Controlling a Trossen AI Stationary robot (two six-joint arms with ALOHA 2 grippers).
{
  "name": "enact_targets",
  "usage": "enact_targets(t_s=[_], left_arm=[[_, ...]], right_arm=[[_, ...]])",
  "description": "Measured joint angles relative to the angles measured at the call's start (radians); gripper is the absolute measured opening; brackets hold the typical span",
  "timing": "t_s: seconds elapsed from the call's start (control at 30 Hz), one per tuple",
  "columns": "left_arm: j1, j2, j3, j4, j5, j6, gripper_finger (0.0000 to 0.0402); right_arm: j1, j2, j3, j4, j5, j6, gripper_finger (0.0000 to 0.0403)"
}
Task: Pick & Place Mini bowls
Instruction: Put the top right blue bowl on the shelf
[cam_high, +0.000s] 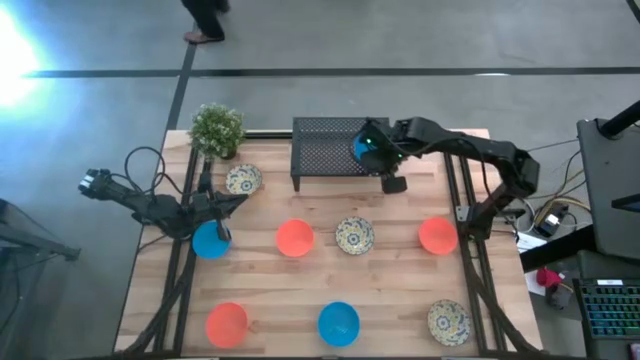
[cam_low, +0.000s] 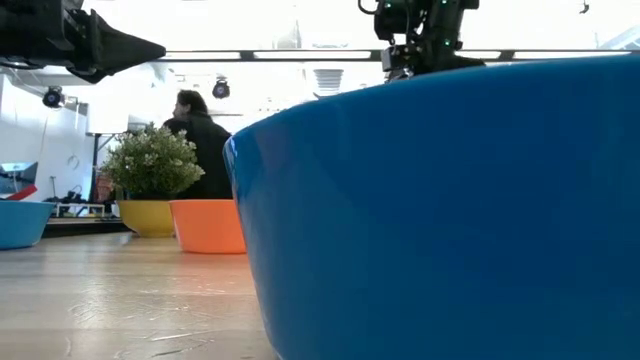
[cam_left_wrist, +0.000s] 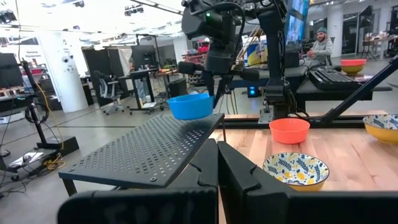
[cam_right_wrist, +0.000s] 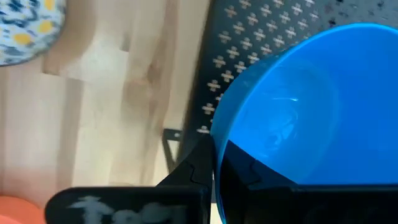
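A: The blue bowl (cam_left_wrist: 190, 106) hangs over the rack (cam_high: 335, 150), near its right end, pinched by its rim in the right gripper (cam_high: 374, 146). What worries you?

B: The hold. The fingers are clamped on one edge only, so the bowl is cantilevered and looks slightly tilted in the left wrist view. If the rim slides between the pads, it could drop onto the mesh and bounce or roll off the top, which slopes in that view.

A: Anything else?

B: It sits close to the rack's edge. Let go too far out and it may tip over the side onto the table (cam_high: 390, 290). I'd also judge that a release from too high would make it skid on the metal.

A: And the gripper itself?

B: Closed tight on the thin rim, one finger inside the bowl and one outside, as the right wrist view shows. Nothing else touches it.

A: The left gripper (cam_high: 238, 200)?

B: Fully shut, empty, high over the table near a patterned bowl (cam_high: 243, 180) and another blue bowl (cam_high: 210, 240). It waits; no risk there unless it swings.
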Motion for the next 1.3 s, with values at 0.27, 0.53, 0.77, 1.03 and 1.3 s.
enact_targets(t_s=[0.27,0.53,0.77,1.03,1.3], left_arm=[[0.0,0.0,0.0,-0.006,0.0,0.0,0.0],[0.0,0.0,0.0,-0.006,0.0,0.0,0.0],[0.0,0.0,0.0,-0.006,0.0,0.0,0.0],[0.0,0.0,0.0,-0.006,0.0,0.0,0.0],[0.0,0.0,0.0,-0.006,0.0,0.0,0.0]], right_arm=[[-0.024,0.02,0.01,0.001,-0.004,-0.015,0.0008],[-0.034,0.014,-0.007,0.005,-0.007,-0.033,0.0008],[-0.034,0.021,-0.008,0.006,-0.007,-0.045,0.0008],[-0.034,0.021,-0.009,0.006,-0.008,-0.045,0.0008],[-0.034,0.021,-0.027,0.013,-0.01,-0.044,0.0008]])
